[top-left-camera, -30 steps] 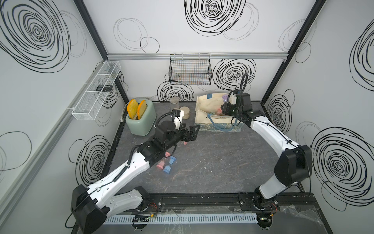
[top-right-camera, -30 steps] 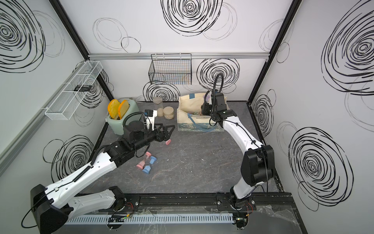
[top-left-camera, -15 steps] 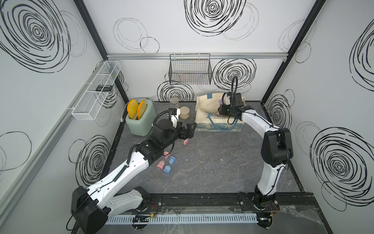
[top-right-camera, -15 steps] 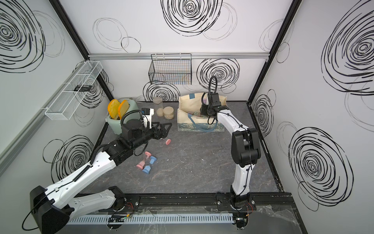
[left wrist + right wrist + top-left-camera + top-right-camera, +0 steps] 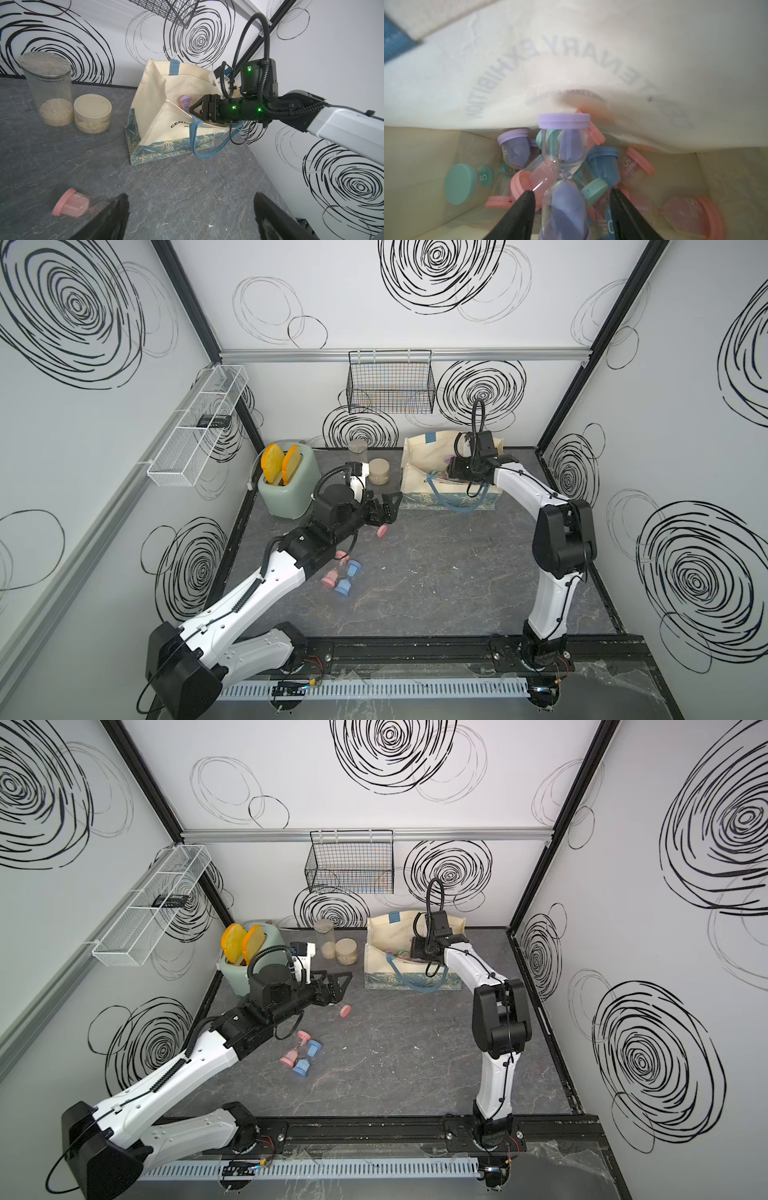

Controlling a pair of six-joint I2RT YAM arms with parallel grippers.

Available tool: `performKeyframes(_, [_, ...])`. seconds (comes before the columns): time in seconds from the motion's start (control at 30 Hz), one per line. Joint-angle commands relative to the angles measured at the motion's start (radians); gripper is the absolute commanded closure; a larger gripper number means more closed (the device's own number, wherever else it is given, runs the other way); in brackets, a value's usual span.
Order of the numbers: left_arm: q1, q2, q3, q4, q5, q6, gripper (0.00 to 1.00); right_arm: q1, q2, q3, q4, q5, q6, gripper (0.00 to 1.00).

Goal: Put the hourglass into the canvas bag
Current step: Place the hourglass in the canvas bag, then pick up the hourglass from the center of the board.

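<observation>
Right gripper (image 5: 571, 191), jaws parted around the purple hourglass (image 5: 564, 145), reaches inside the canvas bag (image 5: 158, 124); left gripper (image 5: 190, 195), spread wide and empty, hovers over the table (image 5: 187, 176) near a pink hourglass (image 5: 70, 204).

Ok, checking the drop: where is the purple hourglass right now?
In the right wrist view, the purple hourglass sits inside the canvas bag at the back right, between the fingers of the open right gripper, over other hourglasses.

A purple hourglass (image 5: 564, 149) rests among pastel timers (image 5: 604, 166) inside the cream canvas bag (image 5: 158, 124) (blue handles, floral hem). The bag stands open, upright.
</observation>
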Motion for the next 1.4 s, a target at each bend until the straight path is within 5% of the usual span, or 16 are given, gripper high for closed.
performKeyframes(0.0, [0.007,-0.018,-0.009,0.023,0.010,-0.013,0.04,-0.009,-0.085,0.000,-0.027,0.007,-0.001,0.30])
performKeyframes(0.4, [0.013,-0.067,-0.022,-0.024,-0.002,-0.004,0.04,0.072,-0.351,-0.146,0.072,-0.002,-0.008,0.14])
performKeyframes(0.8, [0.046,-0.184,-0.093,-0.129,-0.040,0.007,0.04,0.361,-0.554,-0.384,0.176,0.051,-0.075,0.04])
performKeyframes(1.03, [0.059,-0.271,-0.128,-0.212,-0.096,0.006,0.04,0.525,-0.535,-0.514,0.274,0.074,-0.110,0.02])
performKeyframes(1.37, [0.069,-0.355,-0.206,-0.257,-0.140,-0.035,0.04,0.550,-0.287,-0.534,0.418,-0.012,-0.107,0.05])
